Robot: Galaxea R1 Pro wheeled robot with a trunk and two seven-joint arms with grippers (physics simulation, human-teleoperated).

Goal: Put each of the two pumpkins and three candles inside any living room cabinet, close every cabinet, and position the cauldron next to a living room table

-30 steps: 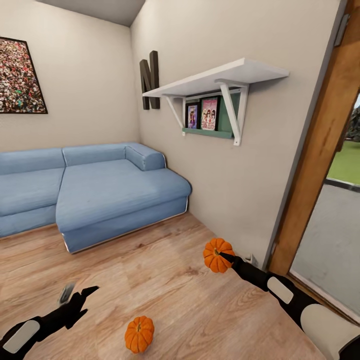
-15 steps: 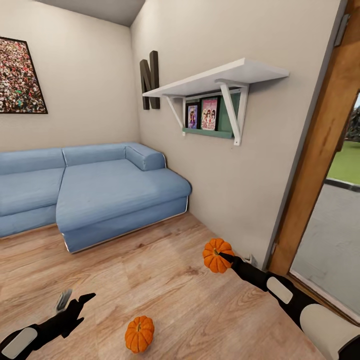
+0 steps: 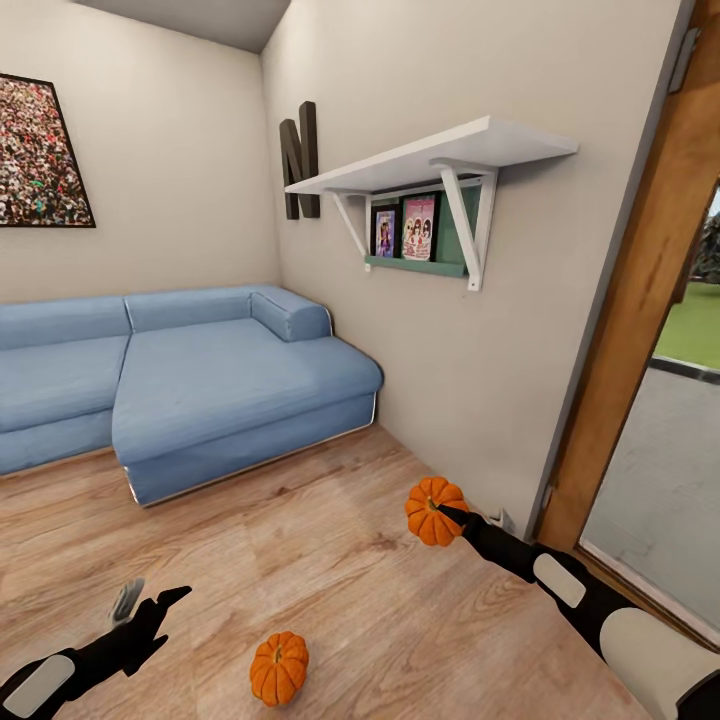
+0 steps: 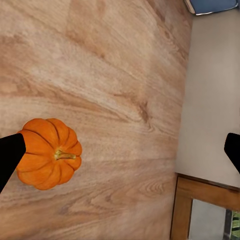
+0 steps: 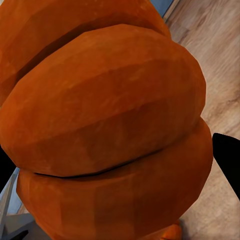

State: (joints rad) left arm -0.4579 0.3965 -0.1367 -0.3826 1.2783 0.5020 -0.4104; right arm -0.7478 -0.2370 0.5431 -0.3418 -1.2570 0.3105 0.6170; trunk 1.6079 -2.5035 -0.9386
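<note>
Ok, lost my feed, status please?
Right gripper shut on one ribbed orange pumpkin, held up. Left gripper open, above wood floor. Second orange pumpkin on floor. Nothing between.

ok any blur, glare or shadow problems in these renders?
Head view: sharp, evenly lit, only a faint shadow under the ribbed orange floor pumpkin. Left wrist view: crisp wood grain, no glare. Right wrist view: the held orange pumpkin sits so close its facets show, hiding most of the scene.

Head camera high, facing room corner, left wrist looking down at floor pumpkin (image 4: 48,153), shared with head view
</note>
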